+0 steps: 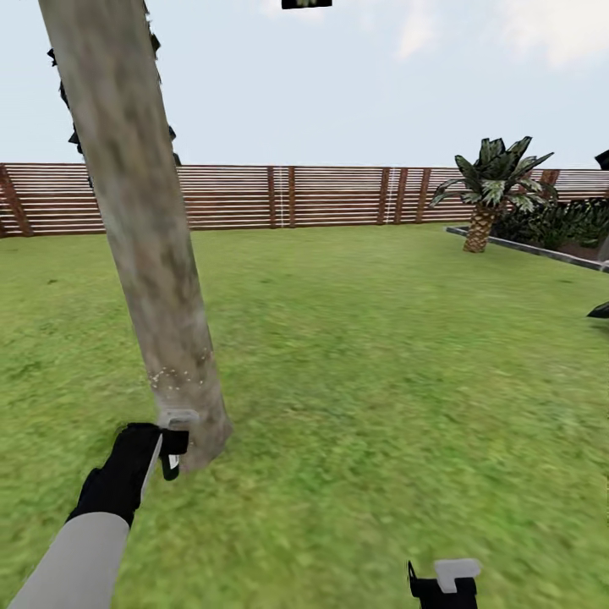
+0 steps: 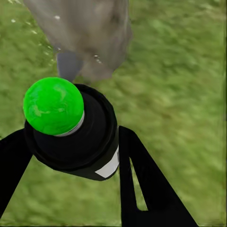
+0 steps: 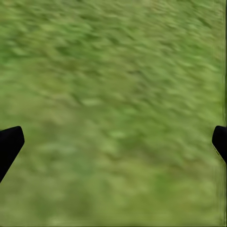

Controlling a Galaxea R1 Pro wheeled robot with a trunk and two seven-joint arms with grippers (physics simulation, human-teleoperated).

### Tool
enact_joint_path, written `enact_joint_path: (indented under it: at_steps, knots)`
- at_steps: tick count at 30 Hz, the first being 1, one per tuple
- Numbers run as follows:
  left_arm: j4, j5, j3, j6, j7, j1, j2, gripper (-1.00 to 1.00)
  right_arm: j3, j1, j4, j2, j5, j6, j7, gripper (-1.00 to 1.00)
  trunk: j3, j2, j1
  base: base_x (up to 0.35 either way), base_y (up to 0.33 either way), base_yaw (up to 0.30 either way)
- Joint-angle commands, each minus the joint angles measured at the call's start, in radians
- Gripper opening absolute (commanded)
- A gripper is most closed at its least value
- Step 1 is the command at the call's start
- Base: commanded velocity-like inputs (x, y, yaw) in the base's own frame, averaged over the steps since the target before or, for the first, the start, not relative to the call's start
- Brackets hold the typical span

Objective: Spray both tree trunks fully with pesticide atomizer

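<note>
Now the left gripper [image 2: 71, 156] is clamping the pesticide atomizer [image 2: 75, 132], its green tip aiming lengthwise at the near tree trunk [image 1: 144, 245]. Right gripper [image 3: 113, 142] is hanging spread wide, empty, over lawn [image 1: 397, 355].

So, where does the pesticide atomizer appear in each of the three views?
Head view: lower left, in the left gripper, the atomizer close to the tree trunk base.
Left wrist view: centre-left, atomizer, green tip, between the fingers.
Right wrist view: not in it.
Shared landmark: the lawn.
</note>
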Motion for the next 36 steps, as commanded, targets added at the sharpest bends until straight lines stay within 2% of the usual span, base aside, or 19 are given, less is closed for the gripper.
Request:
enact_joint_path:
  at_steps: [1, 3, 5, 6, 9, 12, 15, 18, 21, 23, 24, 25, 28, 30, 34, 36]
  knots:
    - [0.017, -0.012, 0.002, 0.003, -0.009, 0.001, -0.003, -1.00, 0.008, 0.000, 0.000, 0.000, 0.005, 0.000, -0.010, 1.00, -0.001, -0.001, 0.000, 0.000, -0.274, 0.013]
    - [0.054, -0.010, 0.003, 0.002, -0.009, 0.003, -0.009, -1.00, 0.008, 0.000, 0.000, 0.000, 0.005, 0.000, -0.010, 1.00, -0.001, -0.001, 0.000, 0.007, -0.274, 0.006]
    - [0.072, -0.014, 0.014, -0.029, -0.009, 0.005, 0.010, -1.00, 0.008, -0.001, 0.001, 0.000, 0.005, 0.000, -0.010, 1.00, -0.001, -0.001, 0.000, 0.081, -0.274, 0.000]
    - [0.072, -0.015, 0.017, -0.045, -0.008, 0.005, 0.022, -1.00, 0.008, -0.001, 0.001, 0.000, 0.005, 0.000, -0.010, 1.00, -0.001, -0.001, 0.000, 0.087, -0.274, 0.000]
    - [0.079, -0.015, 0.030, -0.078, 0.004, 0.007, 0.079, -1.00, 0.008, -0.001, 0.001, 0.000, 0.005, 0.000, -0.010, 1.00, -0.001, -0.001, 0.000, 0.091, -0.274, 0.000]
    - [0.082, -0.014, 0.025, -0.084, 0.007, 0.008, 0.068, -1.00, 0.008, 0.000, 0.001, 0.000, 0.005, 0.000, -0.010, 1.00, -0.001, -0.001, 0.000, 0.121, -0.272, 0.000]
    - [0.089, -0.016, 0.024, -0.085, 0.008, 0.008, 0.006, -1.00, 0.008, 0.000, 0.001, 0.000, 0.005, 0.000, -0.010, 1.00, -0.001, -0.001, 0.000, 0.170, -0.249, 0.066]
    - [0.092, -0.018, 0.024, -0.086, 0.009, 0.008, -0.011, -1.00, 0.008, -0.001, 0.001, 0.000, 0.005, 0.000, -0.010, 1.00, -0.001, -0.001, 0.000, 0.192, -0.236, 0.228]
    - [0.092, -0.019, 0.028, -0.092, 0.024, 0.009, -0.004, -1.00, 0.008, 0.000, 0.001, 0.000, 0.005, 0.000, -0.010, 1.00, -0.001, -0.001, 0.000, 0.201, -0.230, 0.267]
    - [0.092, -0.019, 0.031, -0.114, 0.037, 0.015, 0.014, -1.00, 0.008, 0.000, 0.001, 0.000, 0.005, 0.000, -0.010, 1.00, -0.001, -0.001, 0.000, 0.203, -0.229, 0.276]
    - [0.092, -0.018, 0.031, -0.130, 0.062, 0.023, 0.038, -1.00, 0.008, 0.000, 0.001, 0.000, 0.005, 0.000, -0.010, 1.00, -0.001, -0.001, 0.000, 0.204, -0.228, 0.115]
    - [0.093, -0.017, 0.031, -0.134, 0.079, 0.026, 0.046, -1.00, 0.008, 0.000, 0.001, 0.000, 0.005, 0.000, -0.010, 1.00, -0.001, -0.001, 0.000, 0.211, -0.220, 0.059]
    - [0.095, -0.014, 0.031, -0.138, 0.101, 0.031, 0.050, -1.00, 0.008, 0.000, 0.001, 0.000, 0.005, 0.000, -0.010, 1.00, -0.001, -0.001, 0.000, 0.227, -0.201, 0.023]
    - [0.134, -0.009, 0.031, -0.150, 0.107, 0.033, 0.040, -1.00, 0.008, 0.000, 0.001, 0.000, 0.005, 0.000, -0.010, 1.00, -0.001, -0.001, 0.000, 0.238, -0.188, 0.003]
    - [0.214, -0.009, 0.037, -0.230, 0.110, 0.033, 0.038, -1.00, 0.008, -0.001, 0.001, 0.000, 0.005, 0.000, -0.010, 1.00, -0.001, -0.001, 0.000, 0.267, -0.164, 0.001]
    - [0.233, -0.010, 0.066, -0.241, 0.110, 0.033, 0.049, -1.00, 0.008, 0.000, 0.001, 0.000, 0.005, 0.000, -0.010, 1.00, -0.001, -0.001, 0.000, 0.264, -0.078, 0.000]
